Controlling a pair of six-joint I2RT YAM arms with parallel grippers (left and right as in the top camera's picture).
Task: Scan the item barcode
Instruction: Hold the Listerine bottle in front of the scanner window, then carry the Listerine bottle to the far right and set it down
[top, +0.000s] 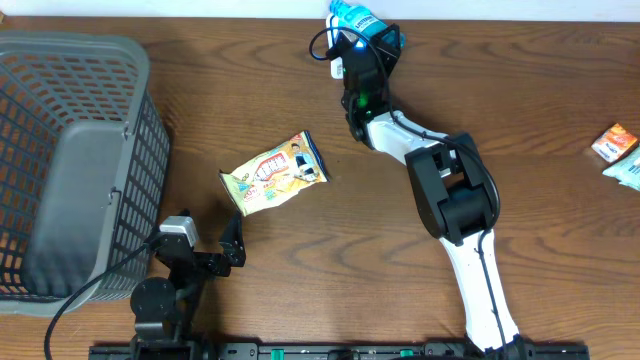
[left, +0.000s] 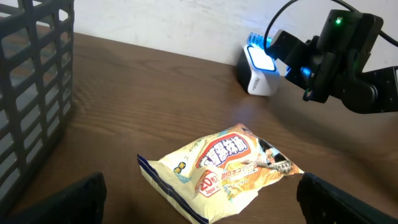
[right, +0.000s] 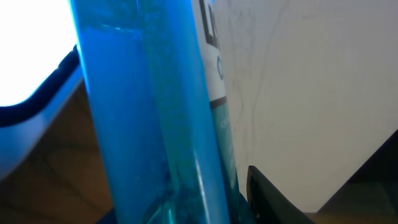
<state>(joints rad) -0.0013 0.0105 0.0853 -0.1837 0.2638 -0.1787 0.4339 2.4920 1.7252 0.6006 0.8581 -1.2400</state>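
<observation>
While left fingers gape apart, right fingers clamp blue bottle beside scanner.

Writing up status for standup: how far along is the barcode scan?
Done: the right gripper has the blue bottle in its grip and up at the lit scanner. In hand: presenting the bottle to the scanner; whether it has read cannot be told. Left: the snack bag lies untouched before the open left gripper, and nothing shows in the basket.
</observation>
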